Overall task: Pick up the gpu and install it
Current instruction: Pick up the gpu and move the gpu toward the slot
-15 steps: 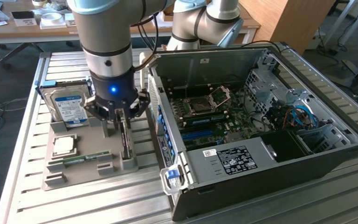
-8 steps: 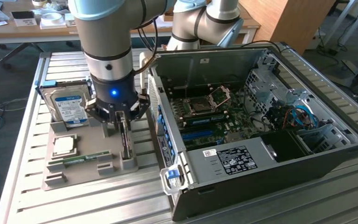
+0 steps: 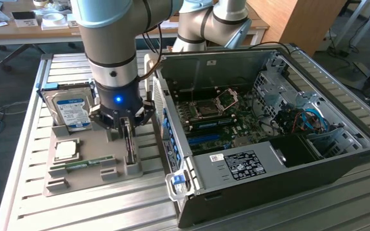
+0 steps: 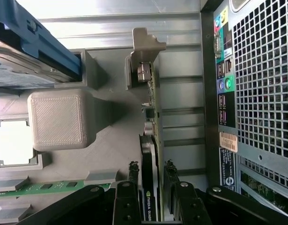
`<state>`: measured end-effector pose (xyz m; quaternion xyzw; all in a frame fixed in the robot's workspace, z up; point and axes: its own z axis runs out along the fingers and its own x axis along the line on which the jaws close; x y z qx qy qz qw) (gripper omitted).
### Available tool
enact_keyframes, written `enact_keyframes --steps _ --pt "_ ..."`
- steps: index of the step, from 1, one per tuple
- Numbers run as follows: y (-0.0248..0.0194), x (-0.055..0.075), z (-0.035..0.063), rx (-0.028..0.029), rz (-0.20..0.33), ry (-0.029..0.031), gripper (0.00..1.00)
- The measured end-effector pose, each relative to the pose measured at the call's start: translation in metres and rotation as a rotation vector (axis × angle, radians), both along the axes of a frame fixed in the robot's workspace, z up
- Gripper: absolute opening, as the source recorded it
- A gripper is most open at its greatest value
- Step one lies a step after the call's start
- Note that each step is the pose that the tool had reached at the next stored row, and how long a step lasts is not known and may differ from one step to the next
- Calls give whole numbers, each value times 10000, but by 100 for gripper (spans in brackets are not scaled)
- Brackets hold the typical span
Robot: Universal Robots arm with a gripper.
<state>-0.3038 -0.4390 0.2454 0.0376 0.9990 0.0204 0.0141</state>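
The gripper [image 3: 128, 126] [image 4: 150, 165] is hovering low over the grey holder [image 3: 85, 180], its jaws standing spread on either side of the gpu [image 3: 129, 146] [image 4: 150, 140], with a thin gap showing on each side. The gpu is standing on edge in the holder's slot nearest the computer case [image 3: 339, 149], bracket end pointing away from the gripper.

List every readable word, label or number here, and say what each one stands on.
"NVIDIA", partly cut off: on the dark face of the gpu.
Blue-and-white label on the hard drive: print too small to read.
White-and-black label on the power supply: too small to read.
Sticker on the rear of the computer case: blurred, unreadable.
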Motion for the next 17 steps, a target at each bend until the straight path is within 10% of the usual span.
enact_keyframes --steps 17 --pt "0 0 -155 -1 -1 1 36"
